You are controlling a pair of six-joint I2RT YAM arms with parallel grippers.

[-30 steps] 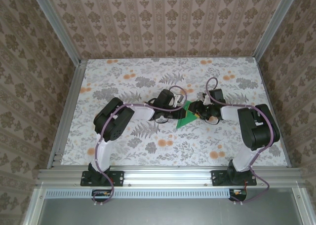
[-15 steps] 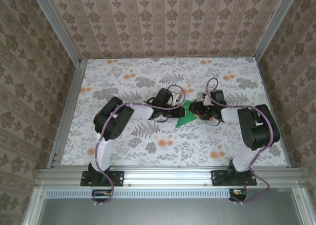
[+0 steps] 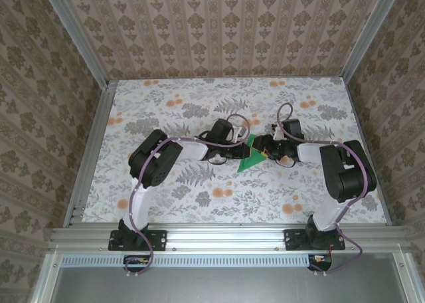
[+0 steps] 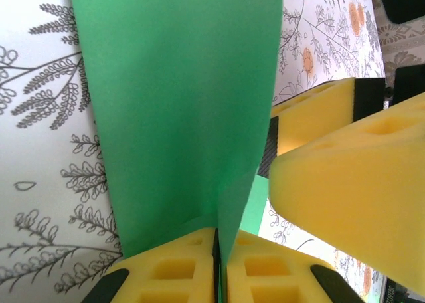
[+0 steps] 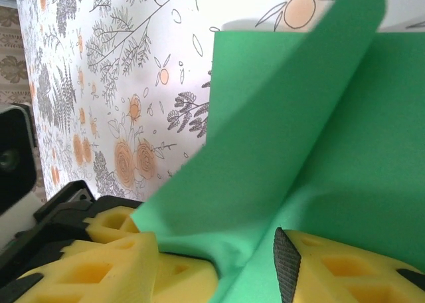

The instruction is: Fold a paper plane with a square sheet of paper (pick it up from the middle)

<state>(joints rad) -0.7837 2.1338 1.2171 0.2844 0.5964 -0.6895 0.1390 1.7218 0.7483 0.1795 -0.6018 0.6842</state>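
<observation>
The left gripper (image 4: 218, 250), at nine o'clock, is pinching its jaws shut on, and the right gripper (image 5: 219, 263), at three, has its jaws half open around, the half-folded green sheet of paper (image 3: 250, 159), likely steadying it above the desk (image 3: 199, 103) for creasing.

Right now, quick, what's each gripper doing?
Left gripper: closed on the paper.
Right gripper: half open around the same paper.

The green paper sheet (image 3: 251, 159) is at the floral table (image 3: 166, 110)'s middle.
</observation>
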